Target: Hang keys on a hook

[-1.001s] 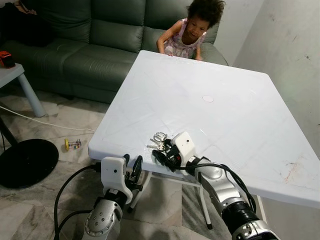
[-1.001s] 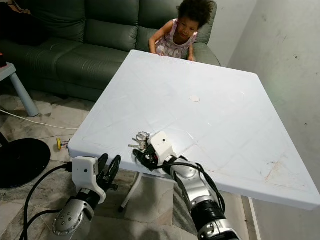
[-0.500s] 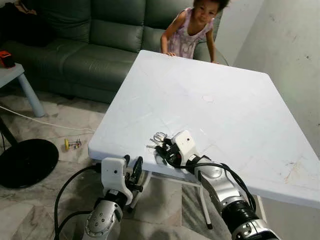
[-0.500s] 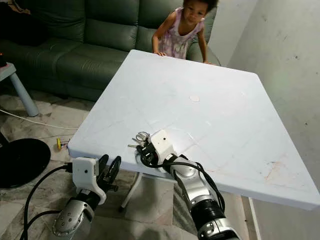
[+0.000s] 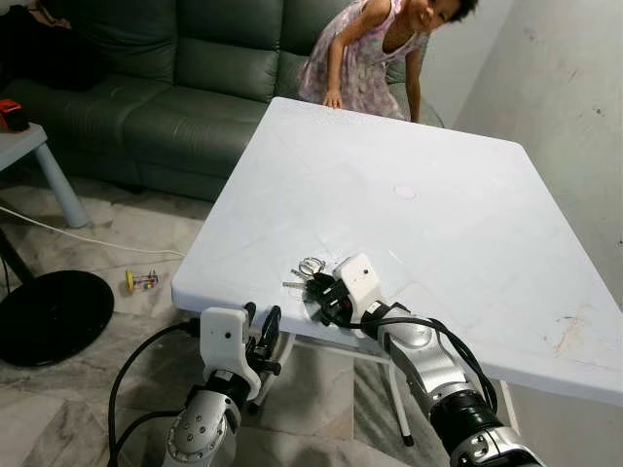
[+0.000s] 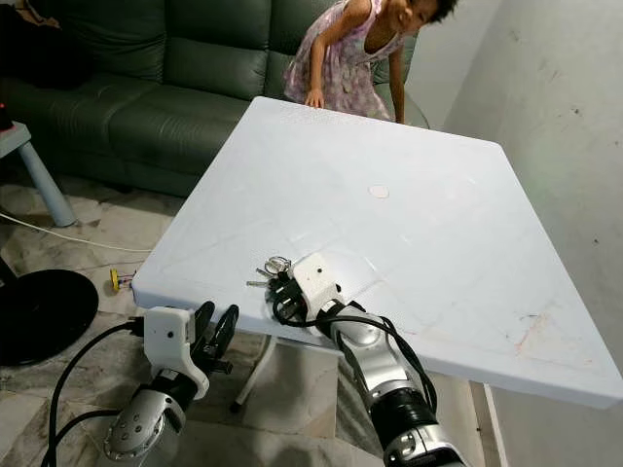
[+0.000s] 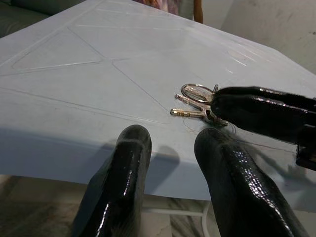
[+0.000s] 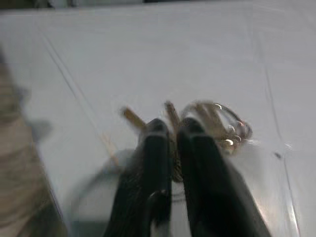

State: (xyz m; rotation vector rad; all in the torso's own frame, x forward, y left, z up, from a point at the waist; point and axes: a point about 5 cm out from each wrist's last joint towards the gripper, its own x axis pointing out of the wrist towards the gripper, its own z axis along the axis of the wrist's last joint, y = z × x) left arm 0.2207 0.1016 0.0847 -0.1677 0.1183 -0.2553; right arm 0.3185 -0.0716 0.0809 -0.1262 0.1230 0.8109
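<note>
Silver keys (image 5: pixel 306 273) lie near the white desk's (image 5: pixel 438 233) front edge, pinched by the right gripper (image 5: pixel 319 297); the left gripper (image 5: pixel 263 336) is held open just off that edge.

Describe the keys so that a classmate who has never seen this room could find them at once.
Start at the big white table in front of the green sofa, then go to its near edge on the robot's left. There lies a small bunch of silver keys on rings, pinched by the right gripper; it is the only metal thing on the tabletop.
</note>
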